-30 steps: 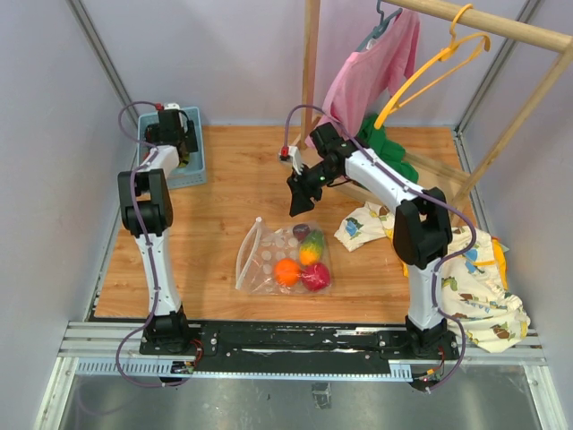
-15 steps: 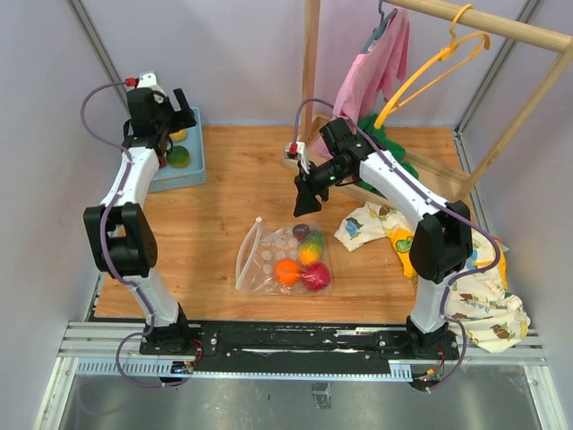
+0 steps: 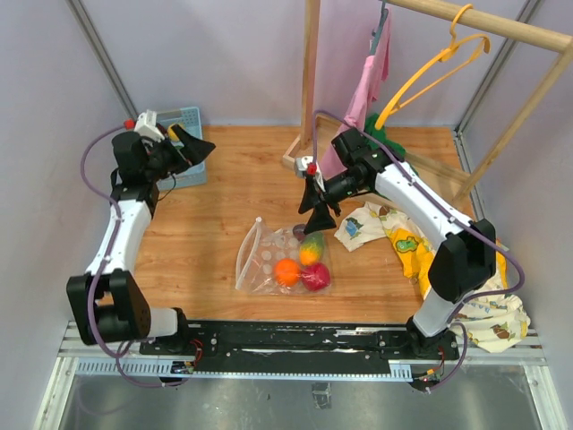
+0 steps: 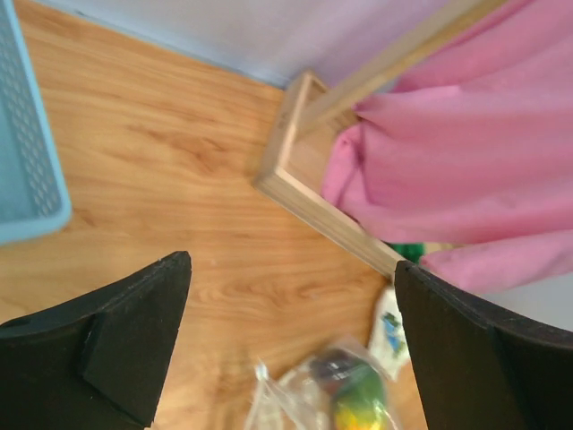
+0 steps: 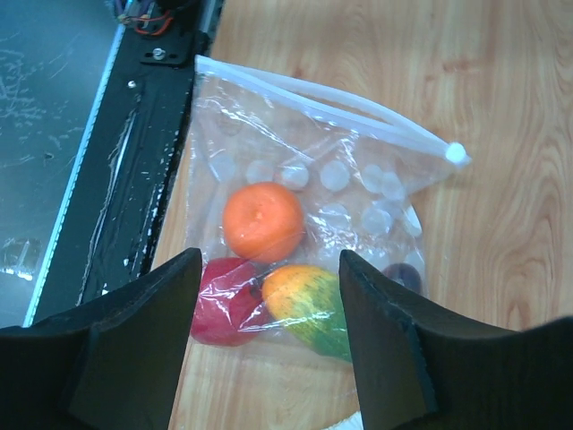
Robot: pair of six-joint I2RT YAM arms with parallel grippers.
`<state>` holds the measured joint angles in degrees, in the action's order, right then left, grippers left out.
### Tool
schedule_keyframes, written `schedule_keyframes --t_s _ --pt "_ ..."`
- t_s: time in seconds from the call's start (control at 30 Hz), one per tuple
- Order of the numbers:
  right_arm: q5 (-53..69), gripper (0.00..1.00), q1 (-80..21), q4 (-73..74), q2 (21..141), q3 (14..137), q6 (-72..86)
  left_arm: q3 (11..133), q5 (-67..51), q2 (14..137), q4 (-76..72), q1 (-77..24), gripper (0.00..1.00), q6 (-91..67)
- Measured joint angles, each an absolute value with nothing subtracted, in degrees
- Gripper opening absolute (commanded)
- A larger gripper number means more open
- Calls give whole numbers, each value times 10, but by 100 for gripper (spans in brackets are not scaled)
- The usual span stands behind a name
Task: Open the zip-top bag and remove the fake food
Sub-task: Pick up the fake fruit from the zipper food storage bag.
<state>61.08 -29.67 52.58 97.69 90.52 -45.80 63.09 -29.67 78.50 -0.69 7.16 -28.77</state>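
Observation:
The zip-top bag [image 3: 279,258] lies flat on the wooden table, its white zip strip [image 5: 331,112] on its left side in the top view. Inside it the fake food shows: an orange [image 5: 262,220], a red fruit [image 5: 224,300], a yellow-green mango [image 5: 309,309] and a dark purple piece [image 5: 403,276]. My right gripper [image 3: 315,215] is open and empty, hovering above the bag's far end; in the right wrist view [image 5: 269,340] the fruits lie between its fingers. My left gripper [image 3: 199,148] is open and empty at the back left, in the air far from the bag [image 4: 331,394].
A blue basket [image 3: 183,143] stands at the back left. A wooden clothes rack [image 3: 309,81] holds a pink garment [image 3: 365,81] and a yellow hanger [image 3: 430,67]. A cartoon-print cloth [image 3: 448,269] and a green garment [image 3: 380,143] lie at the right. A black rail [image 5: 134,179] runs along the near edge.
My left arm has swung away from the basket and now points toward the table's middle. My right gripper has moved up. The pink garment has swung.

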Motion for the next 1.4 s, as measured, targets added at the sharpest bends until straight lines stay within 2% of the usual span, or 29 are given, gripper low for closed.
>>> schedule_keyframes --t_s 0.1,0.2,0.4,0.53,0.83,1.07,1.2,1.23,1.3,1.4 --pt "637 65 -297 554 963 890 -524 569 -340 726 -36 90 98 -336" --pt "646 65 -300 568 954 874 -571 559 -356 695 -19 95 94 -348" --pt "605 65 -341 578 933 814 -648 517 -352 612 54 70 76 -335" --pt "565 64 -391 570 924 763 -676 472 -341 554 106 39 68 -333" --pt "473 63 -480 456 915 667 -621 346 -295 455 162 -88 71 -376" --pt "397 62 -489 353 915 641 -535 276 -281 441 166 -145 69 -416" --pt "358 59 -499 315 915 632 -505 264 -285 465 157 -154 54 -422" --pt "350 57 -499 310 915 630 -501 259 -289 472 150 -156 48 -422" --pt "333 52 -500 303 915 626 -494 245 -300 487 131 -160 33 -428" --pt "299 40 -502 295 915 621 -489 220 -319 504 98 -164 17 -442"
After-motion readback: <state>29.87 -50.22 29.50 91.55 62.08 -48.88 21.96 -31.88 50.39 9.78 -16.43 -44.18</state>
